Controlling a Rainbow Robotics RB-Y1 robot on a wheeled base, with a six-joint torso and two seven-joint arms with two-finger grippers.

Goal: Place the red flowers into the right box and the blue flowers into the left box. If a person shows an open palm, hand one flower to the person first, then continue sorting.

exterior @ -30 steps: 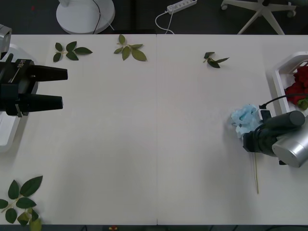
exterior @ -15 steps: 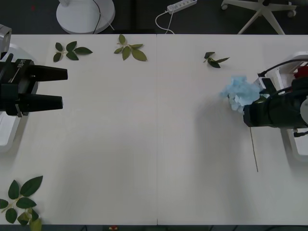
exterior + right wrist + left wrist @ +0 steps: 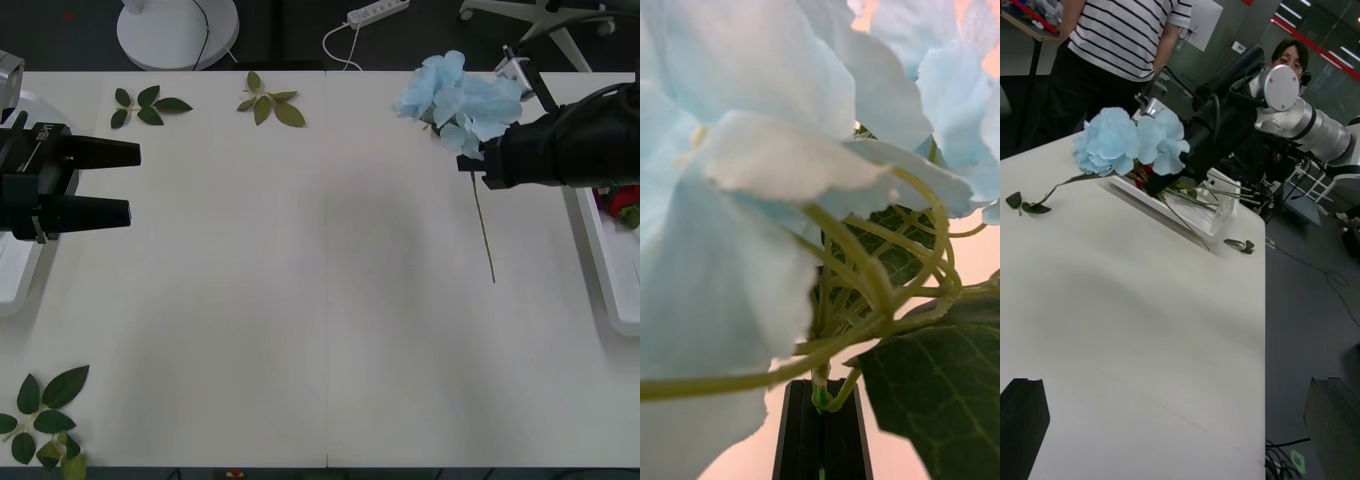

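Note:
My right gripper [image 3: 472,160] is shut on the stem of a blue flower [image 3: 455,93] and holds it in the air over the table's far right. The thin stem [image 3: 484,235] hangs down below it. In the right wrist view the green stem [image 3: 820,394] sits pinched between the black fingers [image 3: 801,435]. Red flowers [image 3: 622,200] lie in the right box [image 3: 608,290]. At the table's left side my left gripper [image 3: 132,182] is open with nothing in it, next to the left box [image 3: 14,275]. A person [image 3: 1124,37] in a striped shirt stands beyond the right box.
Loose green leaf sprigs lie at the far left [image 3: 148,105], the far middle [image 3: 268,104] and the near left corner [image 3: 48,415]. A white power strip [image 3: 378,12] and a chair base [image 3: 545,25] are on the floor behind the table.
My right gripper has lifted the blue flower off the table and carried it up toward the far edge and slightly left. The left arm has not moved.

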